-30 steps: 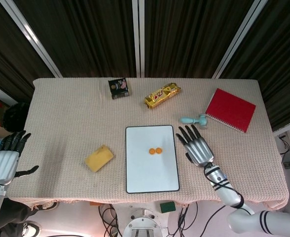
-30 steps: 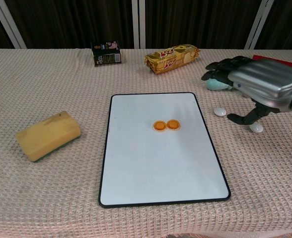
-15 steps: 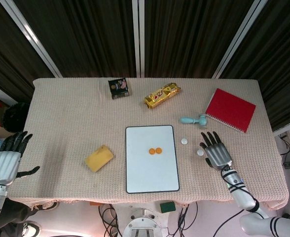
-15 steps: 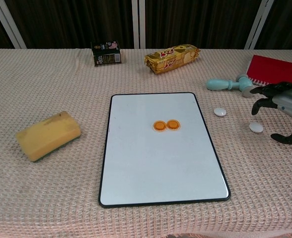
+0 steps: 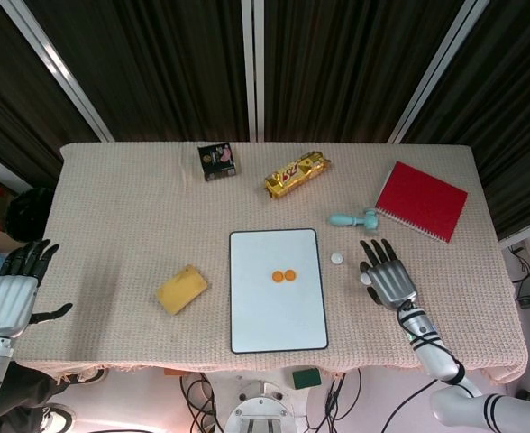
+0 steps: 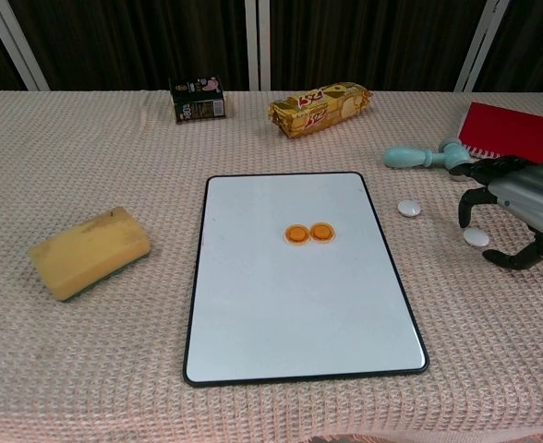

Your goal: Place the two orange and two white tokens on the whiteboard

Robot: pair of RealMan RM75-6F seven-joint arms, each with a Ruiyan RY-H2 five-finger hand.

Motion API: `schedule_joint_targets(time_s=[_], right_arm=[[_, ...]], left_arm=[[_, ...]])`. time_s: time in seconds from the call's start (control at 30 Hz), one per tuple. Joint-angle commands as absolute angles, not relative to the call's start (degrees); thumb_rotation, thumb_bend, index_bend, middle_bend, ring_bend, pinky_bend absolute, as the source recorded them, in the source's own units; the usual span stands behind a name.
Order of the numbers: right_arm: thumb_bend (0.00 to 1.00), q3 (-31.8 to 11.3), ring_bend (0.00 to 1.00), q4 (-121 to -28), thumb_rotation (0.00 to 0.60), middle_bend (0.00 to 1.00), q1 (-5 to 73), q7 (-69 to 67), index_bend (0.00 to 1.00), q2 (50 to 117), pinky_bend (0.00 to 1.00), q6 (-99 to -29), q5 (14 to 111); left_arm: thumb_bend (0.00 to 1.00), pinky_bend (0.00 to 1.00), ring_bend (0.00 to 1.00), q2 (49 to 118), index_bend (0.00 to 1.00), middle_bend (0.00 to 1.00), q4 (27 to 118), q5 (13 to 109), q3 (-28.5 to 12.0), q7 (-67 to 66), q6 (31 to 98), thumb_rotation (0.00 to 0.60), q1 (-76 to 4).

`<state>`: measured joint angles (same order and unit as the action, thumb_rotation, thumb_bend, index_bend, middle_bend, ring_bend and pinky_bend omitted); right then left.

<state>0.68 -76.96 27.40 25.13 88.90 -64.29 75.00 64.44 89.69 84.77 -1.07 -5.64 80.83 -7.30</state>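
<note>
Right hand (image 6: 516, 210) is down at the table, open and empty, with its fingers around a white token (image 6: 476, 237) at 3 o'clock of the whiteboard (image 6: 253, 305); left hand (image 5: 11, 289) is spread, holding nothing.

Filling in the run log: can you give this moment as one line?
orange tokens: on whiteboard | white tokens: on cloth | right robot hand: open, beside nearer white token | left robot hand: open, off table

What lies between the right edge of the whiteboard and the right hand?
Two white tokens lie on the cloth between the whiteboard and the right hand; the chest view shows this best.
</note>
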Motion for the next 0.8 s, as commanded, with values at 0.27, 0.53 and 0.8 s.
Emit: schedule_joint_targets(time_s=[0.27, 0.53, 0.8], right_arm=[[0.36, -0.5, 0.0, -76.0, 0.6, 0.0, 27.1, 25.9, 0.48, 89.8, 0.0, -64.1, 75.0], [0.38, -0.9, 0.0, -78.0, 0.6, 0.0, 27.0, 25.6, 0.55, 89.4, 0.0, -65.3, 77.4], [0.38, -0.7, 0.0, -87.3, 0.6, 0.0, 30.2, 28.7, 0.55, 88.9, 0.0, -63.9, 83.3]], left_arm=[[0.09, 0.1, 0.0, 64.4, 0.08, 0.04, 89.8, 84.5, -1.0, -5.9, 80.4, 0.478, -7.4], [0.09, 0.1, 0.0, 64.3, 0.08, 0.04, 89.7, 84.5, -1.1, -5.5, 80.7, 0.476, -7.3], [0.09, 0.1, 0.0, 64.4, 0.08, 0.04, 90.0, 84.4, -1.2, -6.2, 80.9, 0.476, -7.2]])
